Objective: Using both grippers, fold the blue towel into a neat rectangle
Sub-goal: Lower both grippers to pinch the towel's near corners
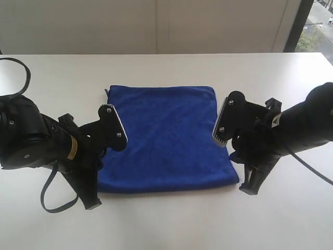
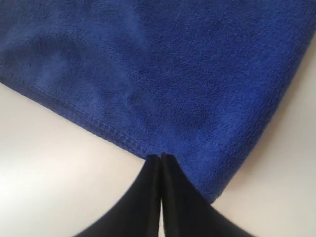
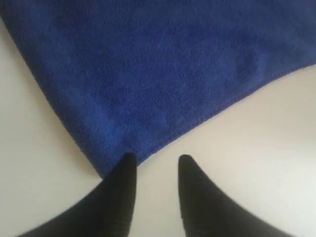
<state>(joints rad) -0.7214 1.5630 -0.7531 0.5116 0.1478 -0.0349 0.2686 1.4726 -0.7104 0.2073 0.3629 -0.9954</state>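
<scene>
Two black arms sit nearest, low at the front of the white worktop (image 1: 166,229): the left arm (image 1: 26,138) with a loose loop of black cable (image 1: 48,195) hanging under it, and the right arm (image 1: 307,122) opposite. Between them lies the blue towel (image 1: 166,138), spread flat in the middle of the worktop as a nearly square sheet, slightly wider along its near edge than its far one. Its colour is a deep royal blue, its surface a short, fuzzy pile with a few soft ripples, and a stitched hem runs along the edges seen from the wrists. At the far left corner a small bit sticks out past the edge, too small to identify. The left tool (image 2: 160,158) stands at the towel's left side near the front corner, its two fingers pressed together with no gap between them; the tips meet in the air above the hem, and no cloth is pinched between them. The right tool (image 3: 157,159) stands at the towel's right side near the other front corner with its fingers parted and bare worktop showing in the gap; both fingertips hover above the worktop, neither touching the towel, and nothing is held.
</scene>
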